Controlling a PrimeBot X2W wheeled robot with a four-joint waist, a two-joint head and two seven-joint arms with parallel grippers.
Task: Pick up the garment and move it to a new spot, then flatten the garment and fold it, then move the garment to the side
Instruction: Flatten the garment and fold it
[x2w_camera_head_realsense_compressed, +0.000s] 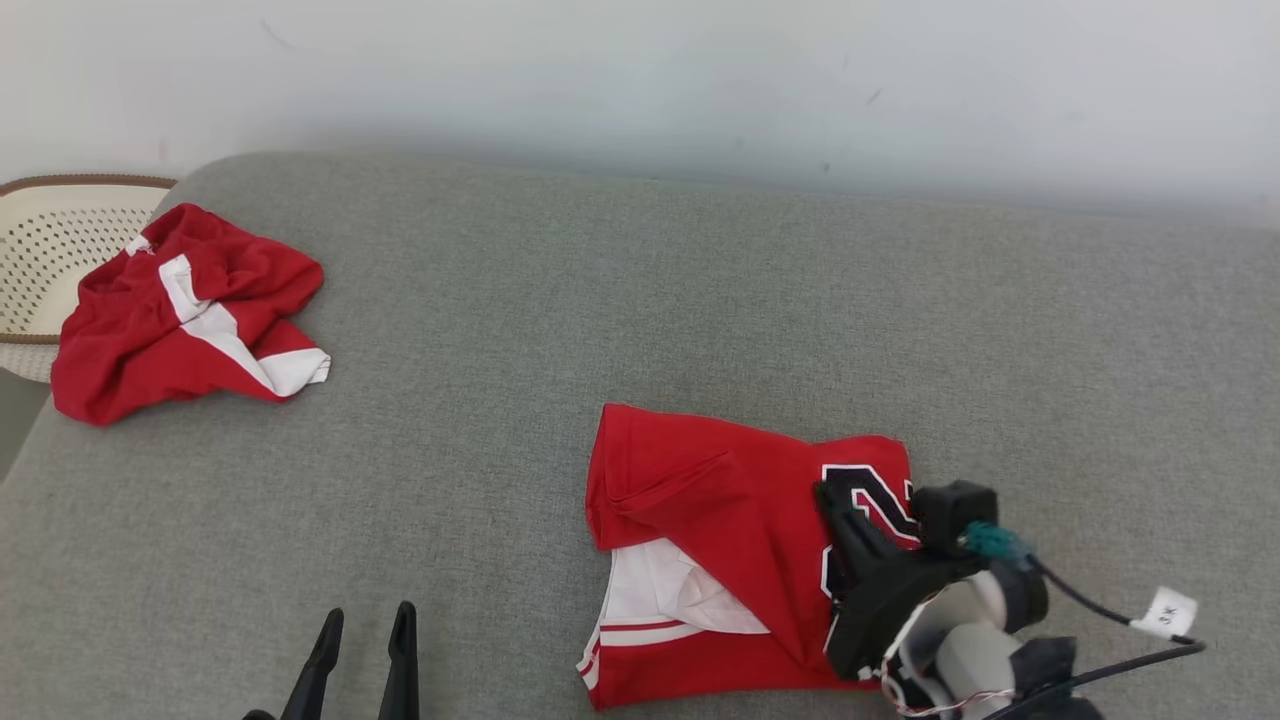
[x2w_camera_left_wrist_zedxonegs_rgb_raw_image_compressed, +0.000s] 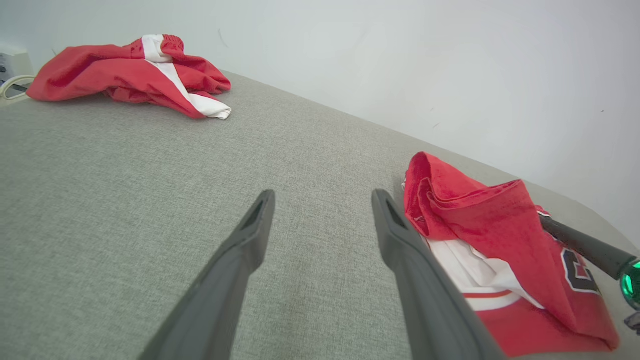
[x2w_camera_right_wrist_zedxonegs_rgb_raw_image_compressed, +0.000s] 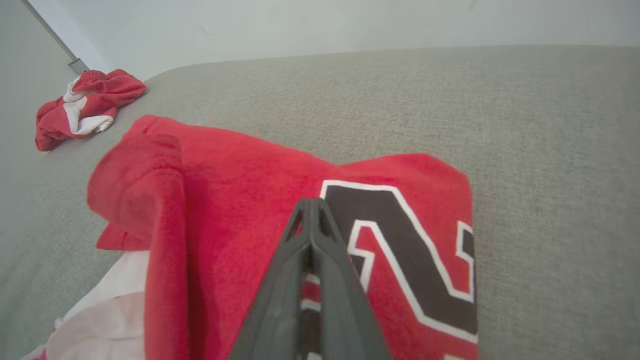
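The garment (x2w_camera_head_realsense_compressed: 720, 520) lies half folded at five o'clock on the bench (x2w_camera_head_realsense_compressed: 640, 300). For a neat fold, I would press the layers flat and align the edges. The right end effector (x2w_camera_right_wrist_zedxonegs_rgb_raw_image_compressed: 311, 202) is fully closed, its tips resting on the garment. At seven o'clock the left end effector (x2w_camera_head_realsense_compressed: 369, 610) is wide open and holds nothing.

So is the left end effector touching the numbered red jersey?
Apart. The head view shows bare grey cushion between the left end effector and the jersey.
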